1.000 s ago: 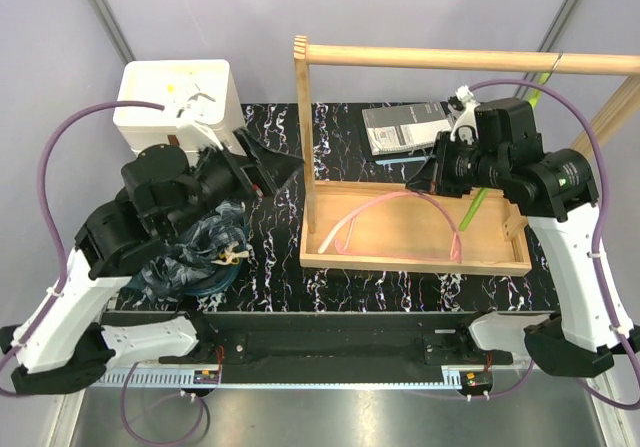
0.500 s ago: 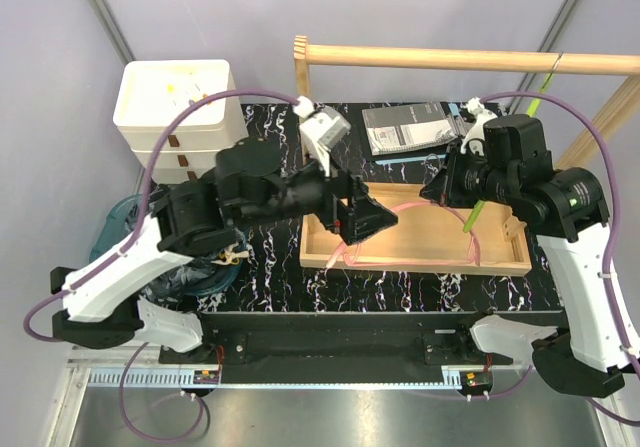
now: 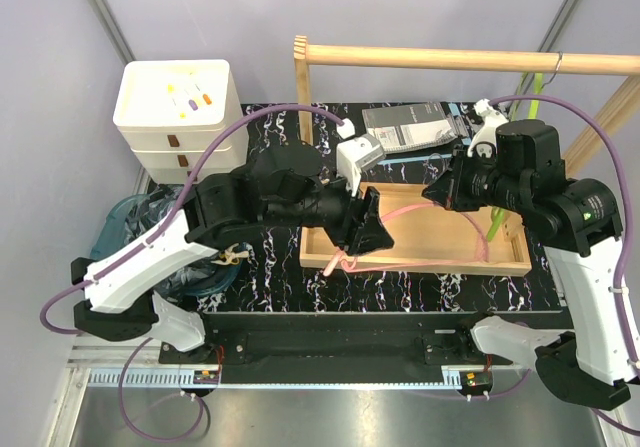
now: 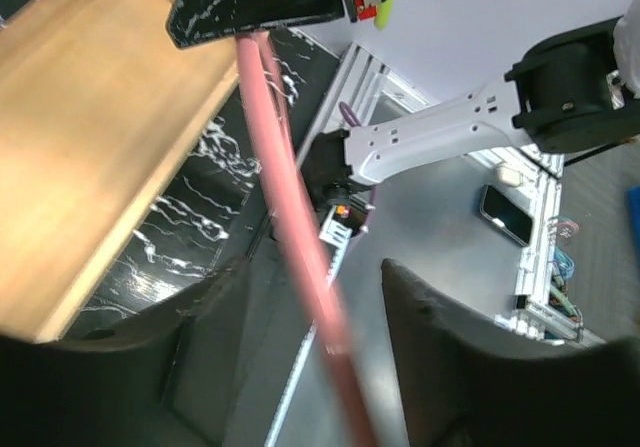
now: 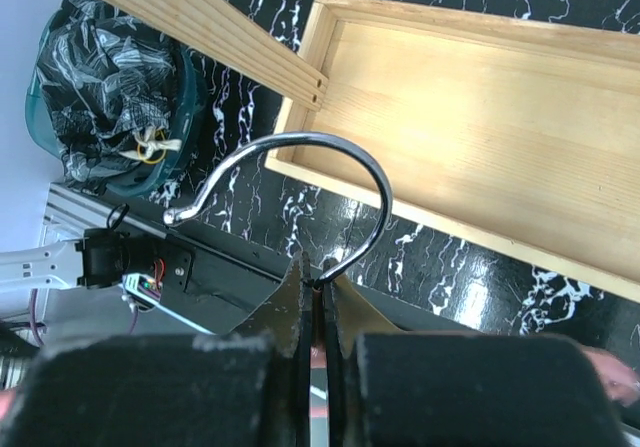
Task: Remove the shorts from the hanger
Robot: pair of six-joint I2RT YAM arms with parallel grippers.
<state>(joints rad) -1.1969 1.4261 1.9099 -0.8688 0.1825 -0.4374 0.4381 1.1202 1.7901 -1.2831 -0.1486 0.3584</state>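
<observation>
The shorts lie crumpled in a teal basin at the table's left, dark with a blue-grey marbled pattern, off the hanger. The pink hanger is held above the wooden tray. My right gripper is shut on its neck, and in the right wrist view the metal hook curls out of the gripper. My left gripper straddles the hanger's left bar. In the left wrist view this gripper has a gap on each side of the bar.
A wooden rack with a top rail stands over the tray. Stacked white boxes sit at the back left, a grey booklet behind the tray. A green hanger hangs near my right arm.
My left arm has swung from the basin rightward over the tray, and its jaws have narrowed around the pink bar. My right arm has shifted slightly with the hanger.
</observation>
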